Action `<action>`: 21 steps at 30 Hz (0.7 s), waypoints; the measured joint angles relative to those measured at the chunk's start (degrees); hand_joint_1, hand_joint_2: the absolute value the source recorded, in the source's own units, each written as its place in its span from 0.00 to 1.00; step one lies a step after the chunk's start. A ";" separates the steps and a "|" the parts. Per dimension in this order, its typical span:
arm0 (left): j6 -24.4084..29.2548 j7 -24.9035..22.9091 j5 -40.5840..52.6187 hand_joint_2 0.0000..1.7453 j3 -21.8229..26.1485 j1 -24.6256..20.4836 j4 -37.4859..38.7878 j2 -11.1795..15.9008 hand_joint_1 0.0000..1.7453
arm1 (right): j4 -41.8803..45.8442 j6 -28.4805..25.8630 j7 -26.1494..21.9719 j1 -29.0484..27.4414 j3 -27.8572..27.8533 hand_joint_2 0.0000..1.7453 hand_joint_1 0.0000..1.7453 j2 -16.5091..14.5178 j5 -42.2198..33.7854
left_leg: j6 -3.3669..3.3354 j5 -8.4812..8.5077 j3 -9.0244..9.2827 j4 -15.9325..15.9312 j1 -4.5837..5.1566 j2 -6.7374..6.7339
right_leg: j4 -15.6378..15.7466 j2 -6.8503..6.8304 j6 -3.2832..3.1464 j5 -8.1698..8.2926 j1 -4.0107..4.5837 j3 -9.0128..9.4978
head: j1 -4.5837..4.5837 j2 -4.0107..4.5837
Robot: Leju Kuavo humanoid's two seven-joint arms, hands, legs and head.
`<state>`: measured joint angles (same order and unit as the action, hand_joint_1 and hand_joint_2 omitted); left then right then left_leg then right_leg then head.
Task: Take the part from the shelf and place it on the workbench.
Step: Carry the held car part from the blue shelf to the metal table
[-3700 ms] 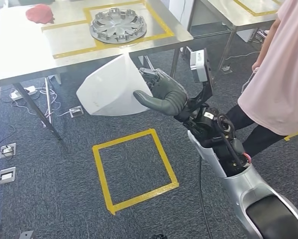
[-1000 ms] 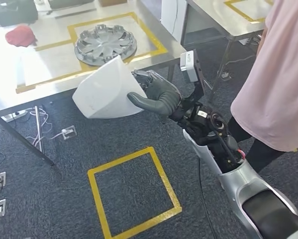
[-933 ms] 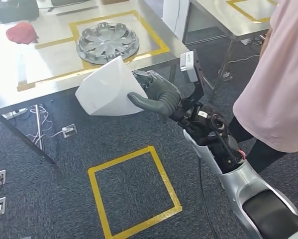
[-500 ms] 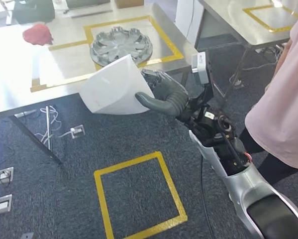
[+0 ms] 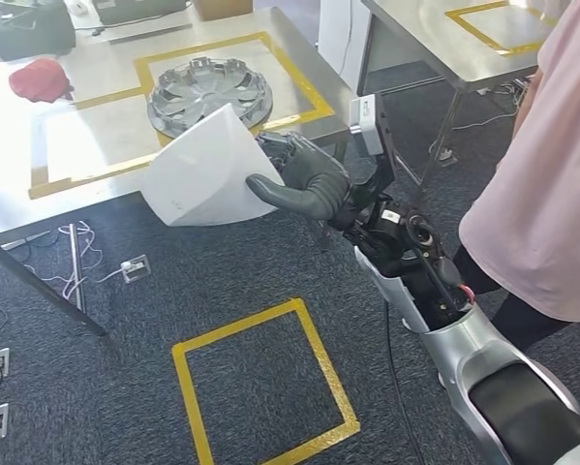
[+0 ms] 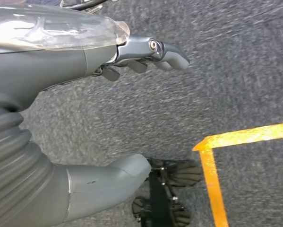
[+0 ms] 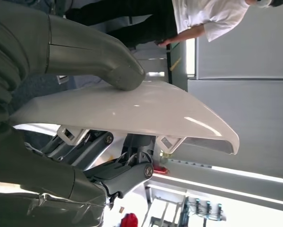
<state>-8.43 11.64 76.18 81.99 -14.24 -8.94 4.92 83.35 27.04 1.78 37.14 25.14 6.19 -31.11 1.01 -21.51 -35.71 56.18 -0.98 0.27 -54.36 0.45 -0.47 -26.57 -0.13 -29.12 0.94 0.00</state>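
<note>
We see the right hand point(image 5: 305, 179) gripping the white part point(image 5: 198, 174), thumb along its near lower edge and the other fingers hidden behind it. The part hangs in the air, overlapping the near edge of the tabletop point(image 5: 89, 145) in the head view; whether it touches the tabletop we cannot tell. In the right wrist view the hand point(image 7: 61, 118) clamps the same part point(image 7: 132, 113), thumb point(image 7: 97, 52) pressed on its smooth outer face, fingers point(image 7: 97, 151) on its ribbed inner side.

On the tabletop, inside a yellow tape frame point(image 5: 301, 82), lies a silver hubcap point(image 5: 210, 94), just beyond the part. A red cloth point(image 5: 40, 77) sits toward the far left corner.

The left hand point(image 6: 79, 94) hangs over grey carpet point(image 6: 221, 71), fingers apart and holding nothing.

A person in a pink top point(image 5: 542, 194) stands near the right arm. A yellow tape square point(image 5: 260, 383) marks the floor.
</note>
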 joint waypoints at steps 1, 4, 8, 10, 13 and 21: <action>-0.01 -0.01 0.07 1.00 0.00 -0.06 0.00 -0.02 0.00 | -0.01 -0.09 -0.01 0.00 -0.02 1.00 1.00 0.00 0.13 | -0.30 -0.24 0.32 -0.74 0.09 0.02 | 0.00 0.04 0.27 -0.20 0.12 0.00 | 0.01 0.00; -0.01 -0.01 0.15 1.00 0.00 -0.15 0.00 -0.11 0.00 | 0.02 -0.17 -0.02 0.02 -0.10 1.00 1.00 0.00 0.32 | -1.31 -0.73 0.78 -1.05 -0.04 0.05 | -0.77 -0.02 1.14 -1.23 0.00 -0.18 | 0.38 0.00; -0.02 -0.01 0.16 1.00 0.00 -0.34 0.00 -0.11 0.00 | -0.02 -0.20 -0.04 0.01 -0.13 1.00 1.00 0.00 0.32 | -2.35 -1.54 1.84 -1.18 -0.10 -0.01 | -14.89 -0.13 2.11 -6.88 -0.29 -7.29 | 1.58 0.00; -0.03 -0.01 0.16 1.00 0.00 -0.29 0.00 -0.16 0.00 | -0.12 -0.22 0.03 -0.31 -0.10 1.00 1.00 0.00 0.36 | -2.35 -2.08 2.51 -1.16 -0.08 0.06 | -18.50 -0.14 2.24 -6.46 -0.40 -10.11 | 1.93 0.00; -0.05 -0.01 0.16 1.00 0.00 -0.26 0.00 -0.19 0.00 | -0.20 -0.25 0.18 -0.35 -0.09 1.00 1.00 0.00 0.49 | -1.95 -3.19 4.15 -1.16 -0.10 0.29 | -9.20 -0.14 1.77 0.93 -0.42 -7.21 | 2.71 0.00; -0.08 0.01 0.39 1.00 0.00 -0.47 0.00 -0.25 0.00 | -0.12 -0.59 0.23 -0.43 -0.13 1.00 1.00 0.10 0.49 | 0.09 -6.42 2.12 3.78 0.01 0.09 | -0.14 0.01 -0.43 2.65 -0.37 -2.66 | 2.23 0.00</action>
<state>-8.51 11.64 76.57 81.99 -14.71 -8.94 4.68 83.23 26.45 2.01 36.72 25.01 6.29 -30.62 1.10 -27.92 -33.59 59.96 -0.97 0.36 -54.50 0.47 -0.90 -23.93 -0.50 -31.78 3.17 0.00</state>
